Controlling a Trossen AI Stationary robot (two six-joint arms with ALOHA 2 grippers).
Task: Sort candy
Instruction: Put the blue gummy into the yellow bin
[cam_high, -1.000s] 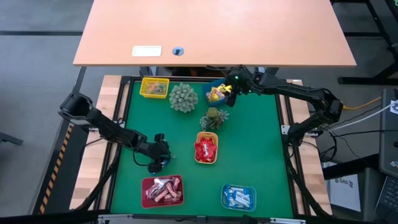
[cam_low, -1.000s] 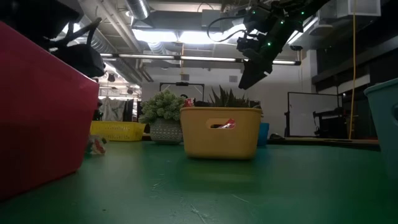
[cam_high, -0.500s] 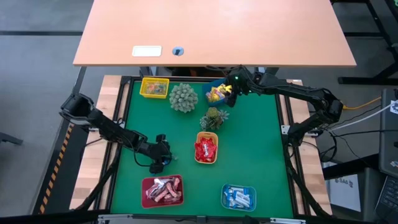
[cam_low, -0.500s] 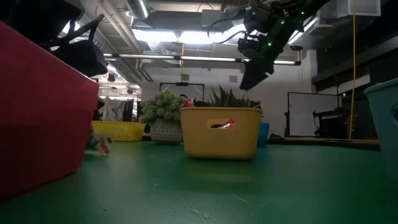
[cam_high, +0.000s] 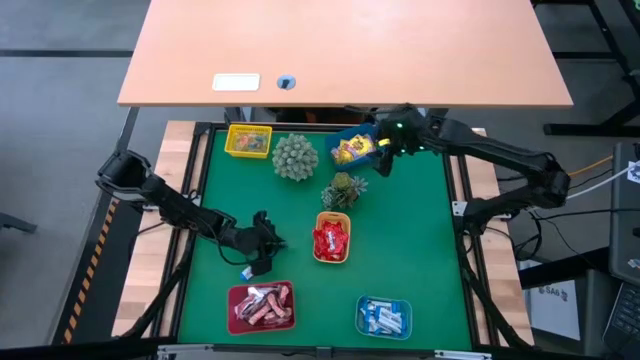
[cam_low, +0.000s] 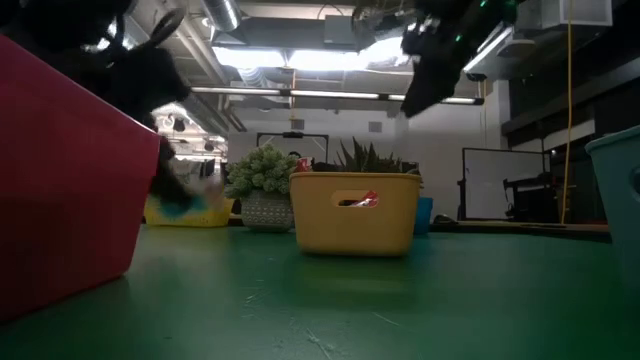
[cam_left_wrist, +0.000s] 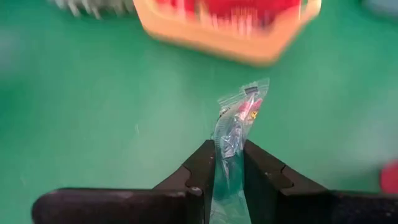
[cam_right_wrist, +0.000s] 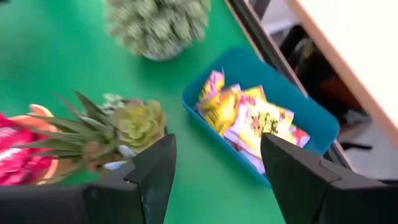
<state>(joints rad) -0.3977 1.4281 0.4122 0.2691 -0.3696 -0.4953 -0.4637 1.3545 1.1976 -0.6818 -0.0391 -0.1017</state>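
Observation:
My left gripper (cam_high: 267, 243) (cam_left_wrist: 229, 147) is over the green mat's near-left part, between the red tray (cam_high: 262, 307) and the orange tray (cam_high: 332, 240). It is shut on one clear-wrapped candy with red and yellow print (cam_left_wrist: 239, 115). My right gripper (cam_high: 384, 152) (cam_right_wrist: 217, 146) is open and hovers above the blue tray of yellow candy (cam_right_wrist: 258, 124) (cam_high: 350, 150) at the far edge, touching nothing. Most of the other candy lies sorted in the trays: red in the orange tray, brown-pink in the red one, blue-white in the near blue tray (cam_high: 384, 316). My left gripper pinches the candy's clear wrapper (cam_left_wrist: 229, 140) between its two fingers. The printed end (cam_left_wrist: 249, 102) sticks out past the fingertips. In the low view the candy (cam_low: 180, 197) shows as a blur above the mat, clear of it.
A yellow tray (cam_high: 249, 140) stands at the far left. A round spiky plant (cam_high: 295, 157) and a pointed-leaf plant (cam_high: 345, 190) stand between the trays. Bare green mat lies right of the orange tray and left of the red one. A wooden desk lies beyond the far edge.
My left gripper has risen and shifted a little toward the orange tray, taking the candy up off the mat where it lay beside the red tray. My right gripper has moved up and a little toward the table's right edge, staying open.

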